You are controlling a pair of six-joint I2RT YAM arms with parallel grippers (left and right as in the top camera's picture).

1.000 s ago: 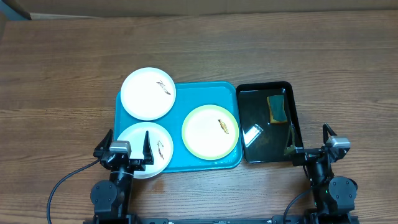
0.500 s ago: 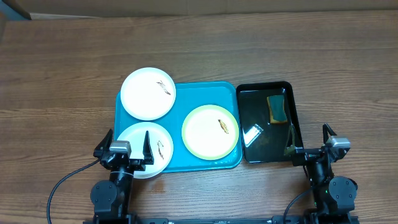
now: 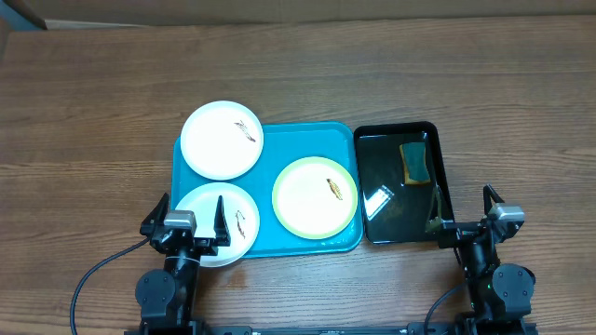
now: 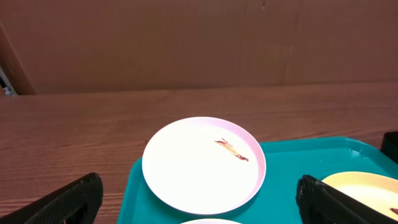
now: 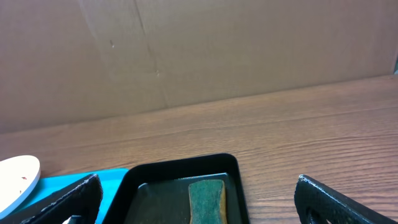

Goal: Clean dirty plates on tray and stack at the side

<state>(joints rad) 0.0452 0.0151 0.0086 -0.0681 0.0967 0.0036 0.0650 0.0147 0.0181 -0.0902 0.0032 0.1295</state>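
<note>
Three plates lie on the turquoise tray, each with a small brown smear. One white plate overhangs the tray's far left corner. A second white plate overhangs the near left edge. The plate with the yellow-green rim lies on the right half. My left gripper stands open over the near white plate, touching nothing. Its wrist view shows the far white plate ahead, between the wide black fingers. My right gripper is open at the near right corner of the black tray, empty.
A narrow black tray sits right of the turquoise tray, with a green and yellow sponge at its far end and a pale glint on its wet floor. The right wrist view shows the sponge. Bare wood surrounds both trays.
</note>
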